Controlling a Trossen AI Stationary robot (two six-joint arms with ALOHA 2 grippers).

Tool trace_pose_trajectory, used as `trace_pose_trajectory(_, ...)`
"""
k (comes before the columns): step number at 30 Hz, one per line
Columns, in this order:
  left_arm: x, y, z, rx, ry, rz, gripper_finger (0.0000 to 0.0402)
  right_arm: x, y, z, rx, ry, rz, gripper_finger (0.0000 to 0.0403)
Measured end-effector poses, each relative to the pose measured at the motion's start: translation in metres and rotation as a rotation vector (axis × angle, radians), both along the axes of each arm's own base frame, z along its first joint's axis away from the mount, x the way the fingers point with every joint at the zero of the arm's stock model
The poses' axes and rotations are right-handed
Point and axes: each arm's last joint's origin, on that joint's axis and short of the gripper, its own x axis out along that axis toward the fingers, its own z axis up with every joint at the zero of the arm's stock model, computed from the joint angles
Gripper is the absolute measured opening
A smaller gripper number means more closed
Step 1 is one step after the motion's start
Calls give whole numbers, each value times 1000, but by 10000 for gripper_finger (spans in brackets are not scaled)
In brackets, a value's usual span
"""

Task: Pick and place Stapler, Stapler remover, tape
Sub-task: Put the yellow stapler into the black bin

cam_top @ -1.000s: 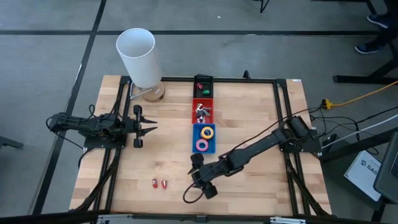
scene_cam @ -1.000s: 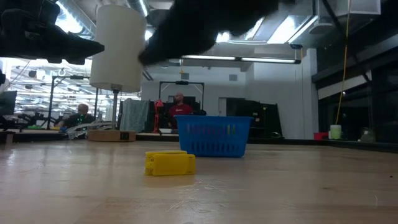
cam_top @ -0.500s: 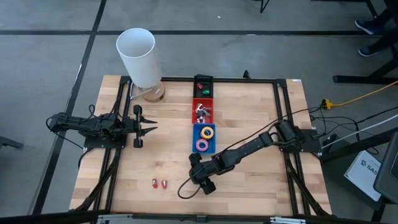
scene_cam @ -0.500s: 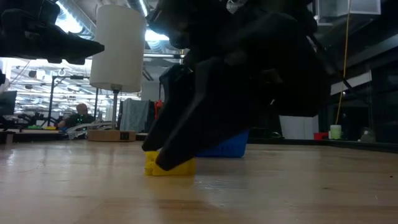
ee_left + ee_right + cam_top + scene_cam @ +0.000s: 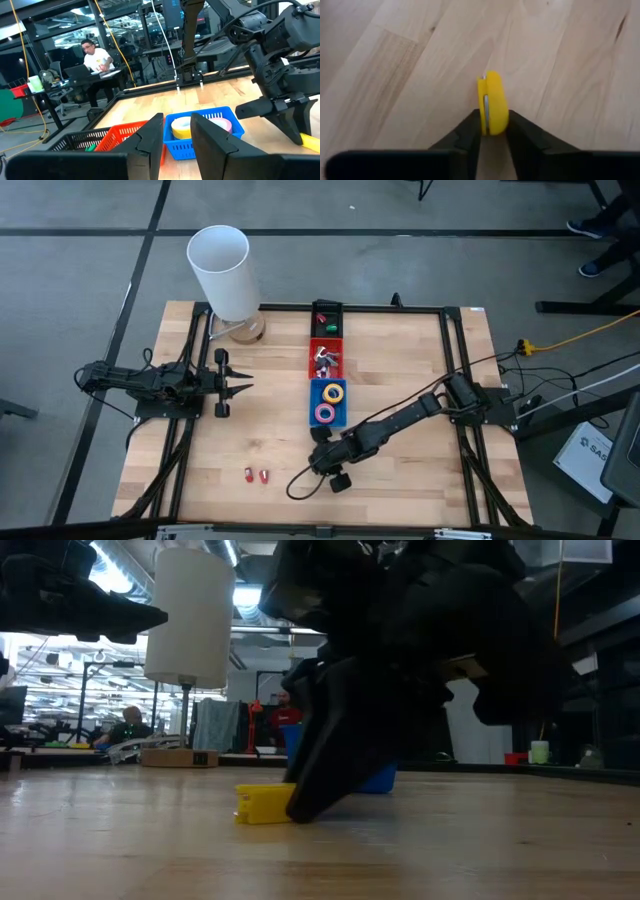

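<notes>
From above, a pale wooden bench (image 5: 400, 380) stands on a grey floor, with a white cylinder (image 5: 222, 272) near its 11 o'clock corner. Down the middle runs a row of trays: a dark one, a red basket (image 5: 326, 359), then a blue basket (image 5: 327, 402) holding a yellow and a pink tape (image 5: 326, 413) roll. So the tape looks sorted already. Two small red pieces (image 5: 256, 476) lie loose toward 7 o'clock, apparently still to be placed. The right gripper (image 5: 322, 463) is down on the wood at 6 o'clock of the blue basket; the left gripper (image 5: 235, 388) waits at 9 o'clock, clear of everything

At bench height, a busy workshop with a seated person fills the background. The yellow stapler (image 5: 264, 804) sits flat on the wood, the right arm's dark bulk against its end

The left wrist view shows its jaws partly apart and empty, facing the baskets

The right wrist view shows the jaws closed against both sides of the stapler (image 5: 492, 102), which still rests on the wood, so lifting and placing it remain
</notes>
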Motion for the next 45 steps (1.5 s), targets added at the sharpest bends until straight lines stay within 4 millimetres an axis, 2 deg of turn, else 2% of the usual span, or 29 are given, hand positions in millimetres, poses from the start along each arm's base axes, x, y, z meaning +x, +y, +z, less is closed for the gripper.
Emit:
trace_pose_trajectory(3,0,0,0,0,0,0,92,1,2,3,11,14,-23,55)
trace_pose_trajectory(7,0,0,0,0,0,0,91,5,3,14,17,52,-58,52)
trace_pose_trajectory(14,0,0,0,0,0,0,91,19,10,59,22,60,-63,63)
trace_pose_trajectory(20,0,0,0,0,0,0,90,33,15,102,186,25,45,53)
trace_pose_trajectory(24,0,0,0,0,0,0,91,41,12,123,242,-22,20,55)
trace_pose_trajectory(30,0,0,0,0,0,0,91,53,-6,145,282,-84,-21,56)
trace_pose_trajectory(34,0,0,0,0,0,0,91,56,-26,158,305,-105,-16,56)
trace_pose_trajectory(40,0,0,0,0,0,0,95,44,-66,194,214,-178,36,56)
trace_pose_trajectory(45,0,0,0,0,0,0,93,34,-100,212,143,-190,47,57)
